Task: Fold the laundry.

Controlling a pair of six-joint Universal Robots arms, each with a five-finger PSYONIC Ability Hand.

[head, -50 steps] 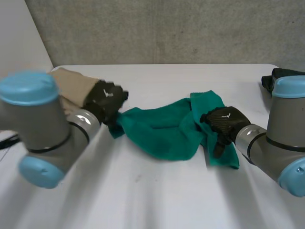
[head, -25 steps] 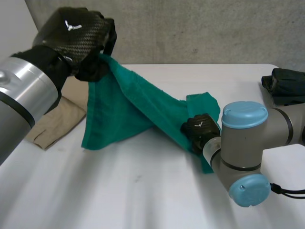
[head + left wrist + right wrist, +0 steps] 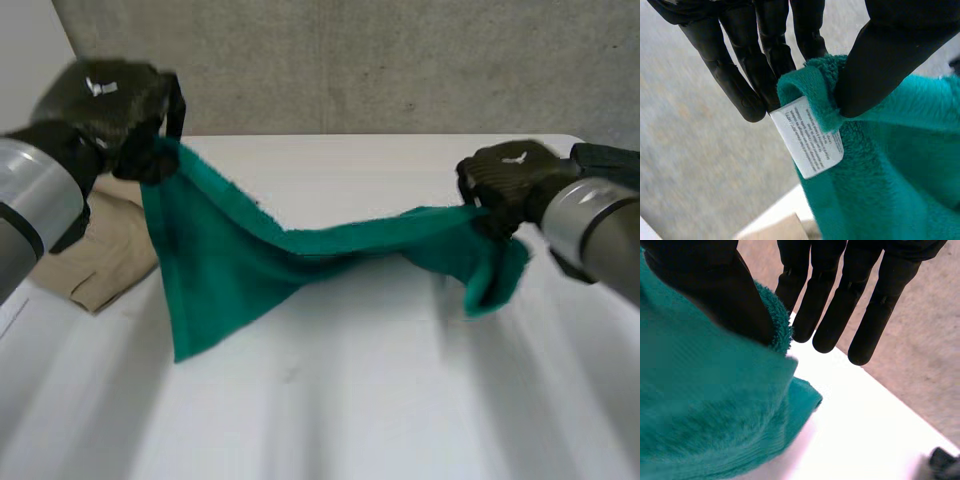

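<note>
A green towel (image 3: 250,265) hangs stretched between my two hands above the white table (image 3: 350,400). My left hand (image 3: 105,105) is raised at the far left and pinches one corner. In the left wrist view the thumb (image 3: 890,60) presses the towel (image 3: 890,165) against the fingers (image 3: 767,55), beside a white care label (image 3: 810,135). My right hand (image 3: 510,180) holds the opposite end at mid height on the right. The right wrist view has its thumb (image 3: 715,285) pressing the towel (image 3: 705,405) against straight fingers (image 3: 840,295). A loose corner droops below each hand.
A folded beige garment (image 3: 105,255) lies on the table at the left, behind the hanging towel. A dark bundle of cloth (image 3: 610,160) sits at the far right edge, just behind my right arm. A grey wall stands behind the table.
My right hand closed on the towel's right end and lifted it off the table. My left hand raised its corner high. The towel now spans between them.
</note>
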